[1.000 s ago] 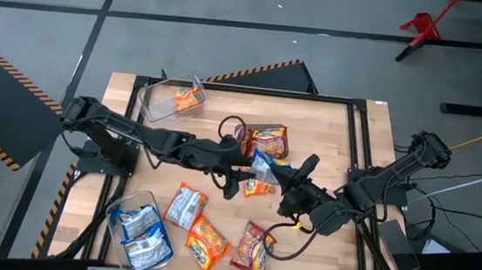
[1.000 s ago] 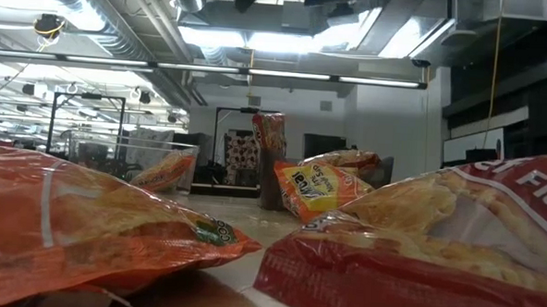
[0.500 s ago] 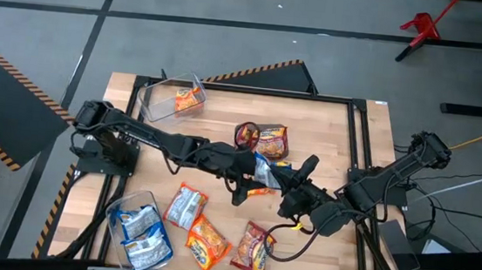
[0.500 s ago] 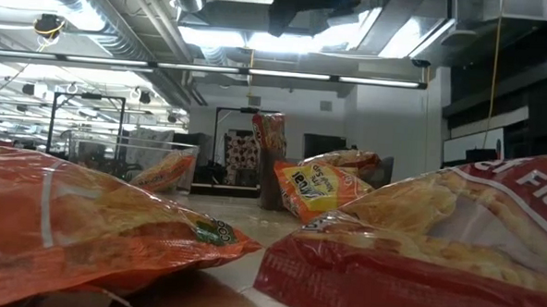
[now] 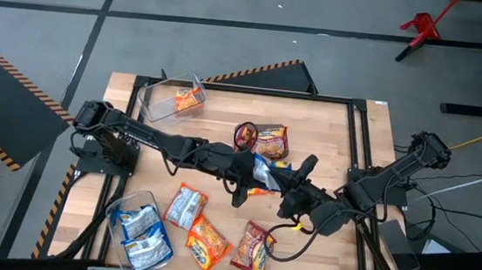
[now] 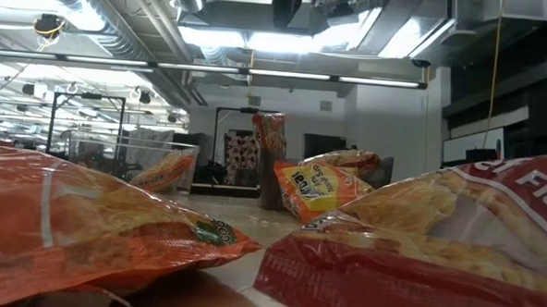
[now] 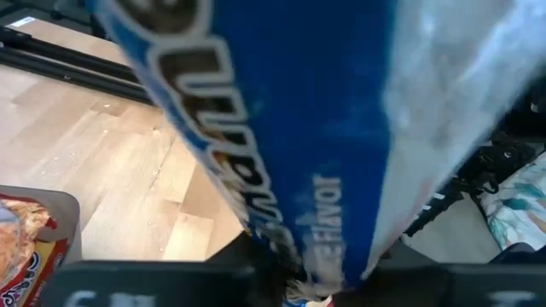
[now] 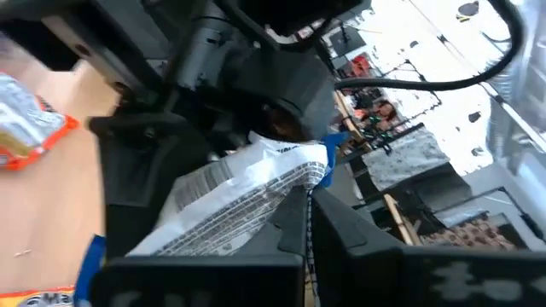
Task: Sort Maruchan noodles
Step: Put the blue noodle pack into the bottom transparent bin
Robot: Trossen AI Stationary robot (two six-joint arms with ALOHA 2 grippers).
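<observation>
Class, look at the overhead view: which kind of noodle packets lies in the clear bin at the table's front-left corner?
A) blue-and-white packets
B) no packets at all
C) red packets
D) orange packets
A: the front-left clear bin holds two blue-and-white packets, while the orange packet sits in the other bin, at the back.

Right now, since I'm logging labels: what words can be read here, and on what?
"Fla", cut off at the picture's edge: on the red packet, low view.
"Flavor", upside down: on the blue packet, left wrist view.
Orange packet: print too blurred to read.
</observation>
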